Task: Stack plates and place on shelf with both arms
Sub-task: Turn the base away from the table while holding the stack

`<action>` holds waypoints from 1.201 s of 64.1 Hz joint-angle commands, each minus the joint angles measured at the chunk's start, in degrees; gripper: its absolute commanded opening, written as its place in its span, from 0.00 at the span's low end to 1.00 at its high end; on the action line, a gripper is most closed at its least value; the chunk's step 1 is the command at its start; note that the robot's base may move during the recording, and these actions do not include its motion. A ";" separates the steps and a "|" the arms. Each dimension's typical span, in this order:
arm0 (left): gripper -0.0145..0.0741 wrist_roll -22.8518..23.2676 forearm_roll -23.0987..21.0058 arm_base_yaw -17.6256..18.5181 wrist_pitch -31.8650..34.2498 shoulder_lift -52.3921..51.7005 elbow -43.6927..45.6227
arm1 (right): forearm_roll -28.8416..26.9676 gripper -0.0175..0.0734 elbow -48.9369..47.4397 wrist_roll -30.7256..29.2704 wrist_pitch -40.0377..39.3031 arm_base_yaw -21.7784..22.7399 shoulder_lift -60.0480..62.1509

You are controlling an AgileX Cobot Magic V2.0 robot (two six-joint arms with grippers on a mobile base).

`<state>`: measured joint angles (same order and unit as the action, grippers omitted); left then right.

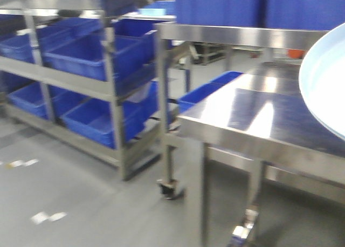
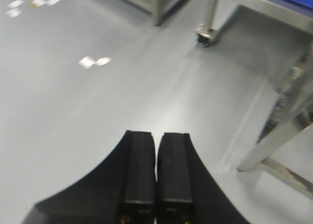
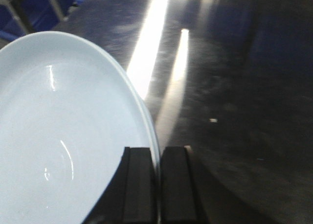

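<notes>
A pale blue-white plate (image 3: pixel 63 131) fills the left of the right wrist view. My right gripper (image 3: pixel 159 150) is shut on its rim, one finger over the plate and one outside it. A second rim edge shows just under the first, so the plates look stacked. In the front view the plate (image 1: pixel 326 85) shows at the right edge, held above the steel table (image 1: pixel 253 117). My left gripper (image 2: pixel 157 135) is shut and empty, pointing down at the grey floor (image 2: pixel 98 97).
A steel rack (image 1: pixel 108 85) with blue bins (image 1: pixel 81 55) stands at the left. The table has an upper steel shelf (image 1: pixel 237 34) with blue bins on it. A caster wheel (image 2: pixel 204 37) and table legs (image 2: pixel 279 141) are near my left gripper.
</notes>
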<state>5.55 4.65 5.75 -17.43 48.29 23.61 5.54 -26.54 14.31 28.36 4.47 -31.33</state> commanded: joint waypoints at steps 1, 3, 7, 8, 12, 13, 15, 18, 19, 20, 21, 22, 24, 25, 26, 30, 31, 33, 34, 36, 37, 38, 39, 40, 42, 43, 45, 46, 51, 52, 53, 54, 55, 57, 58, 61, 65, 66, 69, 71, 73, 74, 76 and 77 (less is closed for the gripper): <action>0.26 0.27 0.00 -0.14 4.14 -0.38 1.53 | 0.26 0.23 -1.78 0.12 -5.03 0.26 0.06; 0.26 0.27 0.00 -0.14 4.14 -0.38 1.53 | 0.26 0.23 -1.78 0.12 -5.03 0.26 0.06; 0.26 0.27 0.00 -0.14 4.14 -0.38 1.53 | 0.26 0.23 -1.78 0.12 -5.03 0.26 0.06; 0.26 0.27 0.00 -0.14 4.14 -0.38 1.53 | 0.26 0.23 -1.78 0.12 -5.03 0.26 0.06; 0.26 0.27 0.00 -0.14 4.14 -0.38 1.53 | 0.26 0.23 -1.78 0.12 -5.03 0.26 0.06; 0.26 0.27 0.00 -0.14 4.14 -0.38 1.53 | 0.26 0.23 -1.78 0.12 -5.03 0.26 0.06; 0.26 0.27 0.00 -0.14 4.14 -0.38 1.53 | 0.26 0.23 -1.78 0.12 -5.03 0.26 0.06; 0.26 0.27 0.00 -0.14 4.14 -0.38 1.53 | 0.26 0.23 -1.78 0.12 -5.03 0.26 0.06; 0.26 0.27 0.00 -0.14 4.14 -0.38 1.53 | 0.26 0.23 -1.78 0.12 -5.03 0.26 0.06; 0.26 0.27 0.00 -0.14 4.14 -0.38 1.53 | 0.26 0.23 -1.78 0.12 -5.03 0.26 0.06; 0.26 0.27 0.00 -0.14 4.14 -0.38 1.53 | 0.26 0.23 -1.78 0.12 -5.03 0.26 0.06; 0.26 0.27 0.00 -0.14 4.14 -0.38 1.53 | 0.26 0.23 -1.78 0.12 -5.03 0.26 0.06; 0.26 0.27 0.00 -0.14 4.14 -0.38 1.53 | 0.26 0.23 -1.78 0.12 -5.03 0.26 0.06; 0.26 0.27 0.00 -0.14 4.14 -0.38 1.53 | 0.26 0.23 -1.78 0.12 -5.03 0.26 0.06; 0.26 0.27 0.00 -0.14 4.14 -0.38 1.53 | 0.26 0.23 -1.78 0.12 -5.03 0.26 0.06; 0.26 0.27 0.00 -0.14 4.14 -0.38 1.53 | 0.26 0.23 -1.78 0.12 -5.03 0.26 0.06; 0.26 0.27 0.00 -0.14 4.14 -0.38 1.53 | 0.26 0.23 -1.78 0.12 -5.03 0.26 0.06; 0.26 0.27 0.00 -0.14 4.14 -0.38 1.53 | 0.26 0.23 -1.78 0.12 -5.03 0.26 0.06; 0.26 0.27 0.00 -0.14 4.14 -0.38 1.53 | 0.26 0.23 -1.78 0.12 -5.03 0.26 0.06; 0.26 0.27 0.00 -0.14 4.14 -0.38 1.53 | 0.26 0.23 -1.78 0.12 -5.03 0.26 0.06; 0.26 0.27 0.00 -0.14 4.14 -0.38 1.53 | 0.26 0.23 -1.78 0.12 -5.03 0.26 0.06; 0.26 0.27 0.00 -0.14 4.14 -0.38 1.53 | 0.26 0.23 -1.78 0.12 -5.03 0.26 0.06; 0.26 0.27 0.00 -0.14 4.14 -0.38 1.53 | 0.26 0.23 -1.78 0.12 -5.03 0.26 0.06; 0.26 0.27 0.00 -0.14 4.14 -0.38 1.53 | 0.26 0.23 -1.78 0.12 -5.03 0.26 0.06; 0.26 0.27 0.00 -0.14 4.14 -0.38 1.53 | 0.26 0.23 -1.78 0.12 -5.03 0.26 0.06; 0.26 0.27 0.00 -0.14 4.14 -0.38 1.53 | 0.26 0.23 -1.78 0.12 -5.03 0.26 0.06; 0.26 0.27 0.00 -0.14 4.14 -0.38 1.53 | 0.26 0.23 -1.78 0.12 -5.03 0.26 0.06; 0.26 0.27 0.00 -0.14 4.14 -0.38 1.53 | 0.26 0.23 -1.78 0.12 -5.03 0.26 0.06; 0.26 0.27 0.00 -0.14 4.14 -0.38 1.53 | 0.26 0.23 -1.78 0.12 -5.03 0.26 0.06; 0.26 0.27 0.00 -0.14 4.14 -0.38 1.53 | 0.26 0.23 -1.78 0.12 -5.03 0.26 0.06; 0.26 0.27 0.00 -0.14 4.14 -0.38 1.53 | 0.26 0.23 -1.78 0.12 -5.03 0.26 0.06; 0.26 0.27 0.00 -0.14 4.14 -0.38 1.53 | 0.26 0.23 -1.78 0.12 -5.03 0.26 0.06; 0.26 0.27 0.00 -0.14 4.14 -0.38 1.53 | 0.26 0.23 -1.78 0.12 -5.03 0.26 0.06; 0.26 0.27 0.00 -0.14 4.14 -0.38 1.53 | 0.26 0.23 -1.78 0.12 -5.03 0.26 0.06; 0.26 0.27 0.00 -0.14 4.14 -0.38 1.53 | 0.26 0.23 -1.78 0.12 -5.03 0.26 0.06; 0.26 0.27 0.00 -0.14 4.14 -0.38 1.53 | 0.26 0.23 -1.78 0.12 -5.03 0.26 0.06; 0.26 0.27 0.00 -0.14 4.14 -0.38 1.53 | 0.26 0.23 -1.78 0.12 -5.03 0.26 0.06; 0.26 0.27 0.00 -0.14 4.14 -0.38 1.53 | 0.26 0.23 -1.78 0.12 -5.03 0.26 0.06; 0.26 0.27 0.00 -0.14 4.14 -0.38 1.53 | 0.26 0.23 -1.78 0.12 -5.03 0.26 0.06; 0.26 0.27 0.00 -0.14 4.14 -0.38 1.53 | 0.26 0.23 -1.78 0.12 -5.03 0.26 0.06; 0.26 0.27 0.00 -0.14 4.14 -0.38 1.53 | 0.26 0.23 -1.78 0.12 -5.03 0.26 0.06; 0.26 0.27 0.00 -0.14 4.14 -0.38 1.53 | 0.26 0.23 -1.78 0.12 -5.03 0.26 0.06; 0.26 0.27 0.00 -0.14 4.14 -0.38 1.53 | 0.26 0.23 -1.78 0.12 -5.03 0.26 0.06; 0.26 0.27 0.00 -0.14 4.14 -0.38 1.53 | 0.26 0.23 -1.78 0.12 -5.03 0.26 0.06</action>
<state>5.55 4.65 5.75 -17.43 48.29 23.61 5.54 -26.54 14.31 28.36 4.47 -31.33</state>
